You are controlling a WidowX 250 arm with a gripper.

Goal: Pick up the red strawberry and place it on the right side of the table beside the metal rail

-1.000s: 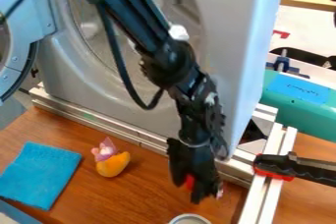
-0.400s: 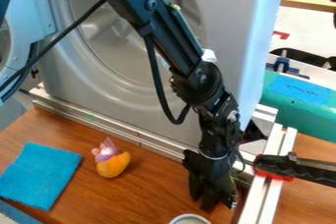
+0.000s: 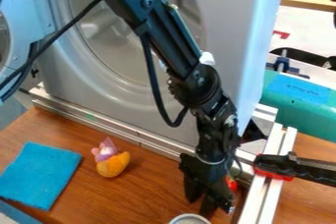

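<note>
The black gripper [image 3: 205, 196] hangs low over the brown table near its right side, close to the metal rail. A small red thing [image 3: 231, 184] shows just right of the gripper, partly hidden behind it; whether the two touch I cannot tell. Below the gripper, at the bottom edge, stands a round silver-rimmed can [image 3: 189, 219]. To the left on the table is a small toy with an orange-yellow body [image 3: 113, 164] and a pink top. Farther left lies a flat blue cloth [image 3: 41, 175].
A grey washer-like front panel [image 3: 164, 115] with a round opening rises behind the table. Metal rails [image 3: 105, 122] run along its foot and down the right side [image 3: 267, 188]. A black and red clamp [image 3: 295, 168] juts in from the right.
The gripper has moved right since the first frame, then slightly back left. The red thing, first seen within the gripper's outline, now shows at its right side.
</note>
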